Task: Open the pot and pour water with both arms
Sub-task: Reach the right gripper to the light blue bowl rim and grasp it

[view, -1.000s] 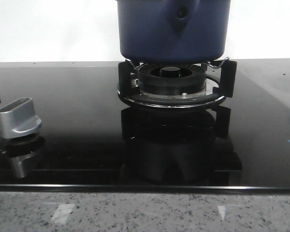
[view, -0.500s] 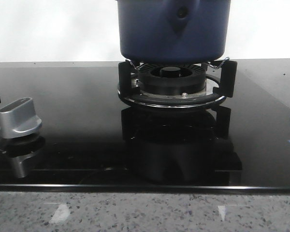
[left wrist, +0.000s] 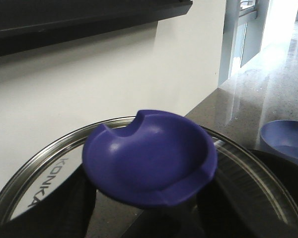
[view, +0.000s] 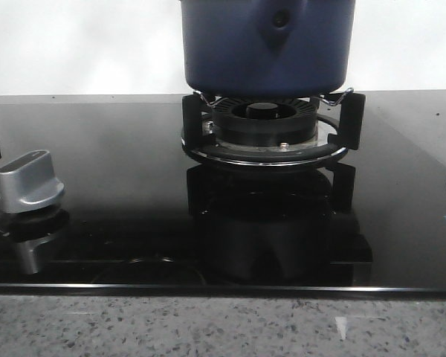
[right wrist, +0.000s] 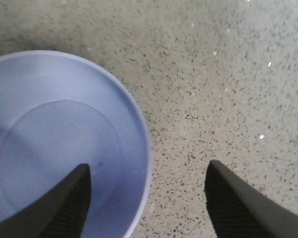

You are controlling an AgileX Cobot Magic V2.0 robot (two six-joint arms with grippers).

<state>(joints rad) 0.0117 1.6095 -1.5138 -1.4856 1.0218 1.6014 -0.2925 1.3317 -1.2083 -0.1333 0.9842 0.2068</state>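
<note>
**Left jaws at the lid knob, right jaws straddling the bowl rim**

The pot (view: 267,44) sits on the burner ring (view: 266,134) at the upper centre of the front view, its top cut off by the frame edge. In the left wrist view the blue knob (left wrist: 149,161) of the glass lid (left wrist: 54,168) fills the lower middle, directly between the dark fingers (left wrist: 69,208). The left jaws look closed on the knob, though contact is hidden. The left arm is the one at the lid.

In the right wrist view the right jaws (right wrist: 146,203) stand apart, one finger over the blue bowl (right wrist: 49,144), the other over the speckled tabletop (right wrist: 213,74), the rim between them.

Compared with the earlier front views, the pot and the silver dial (view: 28,182) have not moved.
</note>
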